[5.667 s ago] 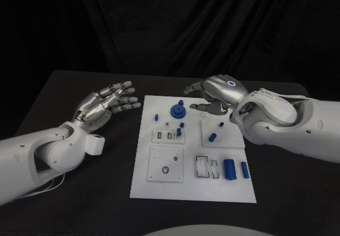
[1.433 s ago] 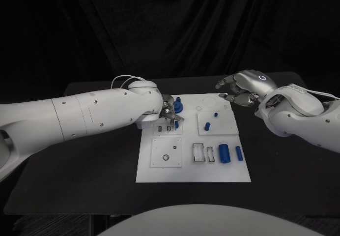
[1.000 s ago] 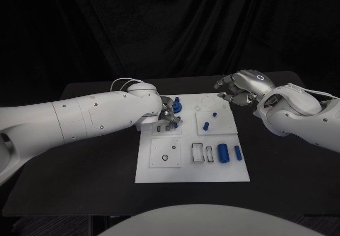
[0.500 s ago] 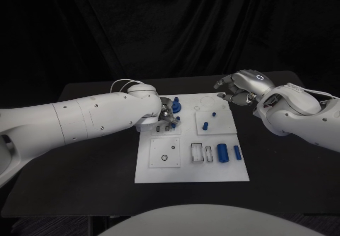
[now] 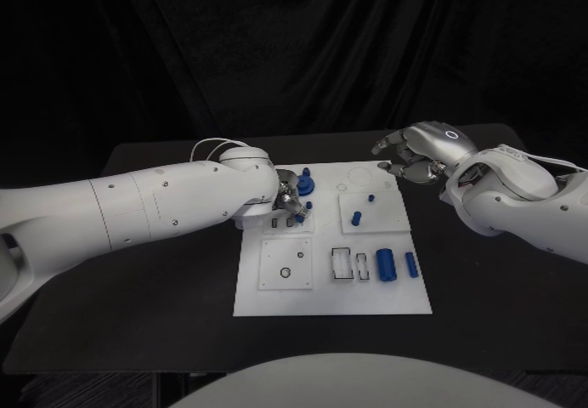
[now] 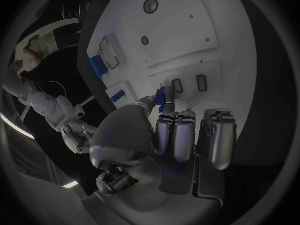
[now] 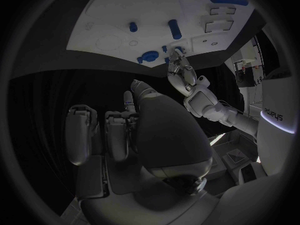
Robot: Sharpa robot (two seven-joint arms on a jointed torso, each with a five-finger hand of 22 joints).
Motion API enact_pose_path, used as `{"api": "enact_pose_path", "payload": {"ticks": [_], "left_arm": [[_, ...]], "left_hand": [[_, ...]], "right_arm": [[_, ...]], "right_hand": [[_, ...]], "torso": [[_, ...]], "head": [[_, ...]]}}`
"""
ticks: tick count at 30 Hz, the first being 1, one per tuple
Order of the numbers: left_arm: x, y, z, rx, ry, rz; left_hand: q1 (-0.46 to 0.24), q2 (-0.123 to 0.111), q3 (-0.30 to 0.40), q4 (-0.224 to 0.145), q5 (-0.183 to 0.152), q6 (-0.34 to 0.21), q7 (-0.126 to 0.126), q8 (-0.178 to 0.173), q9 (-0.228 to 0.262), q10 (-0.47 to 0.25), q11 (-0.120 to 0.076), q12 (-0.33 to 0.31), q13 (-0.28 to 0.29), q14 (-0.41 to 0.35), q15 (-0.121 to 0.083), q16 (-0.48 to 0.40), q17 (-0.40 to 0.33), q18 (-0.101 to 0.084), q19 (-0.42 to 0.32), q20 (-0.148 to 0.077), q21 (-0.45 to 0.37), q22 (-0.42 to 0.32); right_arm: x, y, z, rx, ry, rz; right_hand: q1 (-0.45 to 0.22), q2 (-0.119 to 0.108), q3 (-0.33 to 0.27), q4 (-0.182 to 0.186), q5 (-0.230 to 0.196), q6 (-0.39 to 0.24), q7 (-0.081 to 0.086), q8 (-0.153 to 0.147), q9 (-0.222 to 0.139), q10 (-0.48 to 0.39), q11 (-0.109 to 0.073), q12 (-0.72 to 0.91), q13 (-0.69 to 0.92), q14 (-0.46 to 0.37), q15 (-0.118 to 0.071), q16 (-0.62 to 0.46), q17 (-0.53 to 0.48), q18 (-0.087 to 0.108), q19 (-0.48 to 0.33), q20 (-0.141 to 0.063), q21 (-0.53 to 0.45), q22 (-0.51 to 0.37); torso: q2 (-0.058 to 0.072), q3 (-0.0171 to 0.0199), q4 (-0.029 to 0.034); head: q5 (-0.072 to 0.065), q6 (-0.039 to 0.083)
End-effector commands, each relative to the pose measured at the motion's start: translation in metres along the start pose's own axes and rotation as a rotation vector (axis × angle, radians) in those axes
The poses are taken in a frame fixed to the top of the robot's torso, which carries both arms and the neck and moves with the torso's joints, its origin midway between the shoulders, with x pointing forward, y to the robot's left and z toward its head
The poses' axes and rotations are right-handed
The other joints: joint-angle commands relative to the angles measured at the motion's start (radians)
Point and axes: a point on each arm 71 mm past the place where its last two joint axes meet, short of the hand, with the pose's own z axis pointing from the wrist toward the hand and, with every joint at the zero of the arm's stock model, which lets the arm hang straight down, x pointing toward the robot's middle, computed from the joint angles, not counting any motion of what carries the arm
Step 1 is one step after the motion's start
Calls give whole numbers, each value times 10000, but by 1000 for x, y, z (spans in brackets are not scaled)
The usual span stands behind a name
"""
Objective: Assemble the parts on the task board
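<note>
Left hand (image 5: 287, 195) pinches a small blue peg (image 6: 160, 95) over the board's (image 5: 330, 297) slotted block, barely shifted in the last second, so seating looks under way, not done. Right hand (image 5: 421, 153) hangs at the far corner, fingers curled, holding nothing.

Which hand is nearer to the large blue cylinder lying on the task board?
Left. The left hand is over the board's far left part, closer to the large blue cylinder. The right hand hovers beyond the task board's far right corner.
</note>
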Motion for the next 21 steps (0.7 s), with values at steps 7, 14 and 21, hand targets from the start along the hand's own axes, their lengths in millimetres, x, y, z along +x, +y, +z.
{"api": "enact_pose_path", "payload": {"ticks": [7,14,21], "left_arm": [[2,5,-6,113,-322,-318],[3,12,-9,3,-409,-440],[5,18,-10,-109,-353,-472]], "left_hand": [[-397,-423,1008,-211,204,153,-2,-226,287,1041,-78,35,2631,1039,-102,26,2630,-11,321,-59,-47,1623],[-491,-478,1176,-245,229,208,-9,-250,344,1041,-86,35,2631,1039,-109,26,2630,-13,331,-65,-45,1634],[-530,-489,1235,-248,230,223,-10,-263,362,1041,-88,35,2631,1039,-112,26,2630,-15,337,-67,-43,1641]], "right_arm": [[1,-4,-2,256,105,-34],[2,-5,-3,310,161,-45],[4,-6,-4,360,239,-48]], "right_hand": [[-28,-54,27,23,48,70,28,-9,-18,991,-22,-31,2581,1028,-55,-57,2572,90,325,-54,-46,2196],[-26,-59,29,23,49,69,31,-12,-20,971,-20,-48,2565,1029,-54,-54,2574,90,325,-54,-47,2196],[-26,-65,32,25,50,69,34,-16,-25,949,-18,-67,2548,1024,-53,-69,2563,93,319,-54,-59,2191]], "torso": [[0,30,-9],[8,32,-34],[7,16,-10]], "head": [[-25,-2],[37,-2],[107,-2]]}}
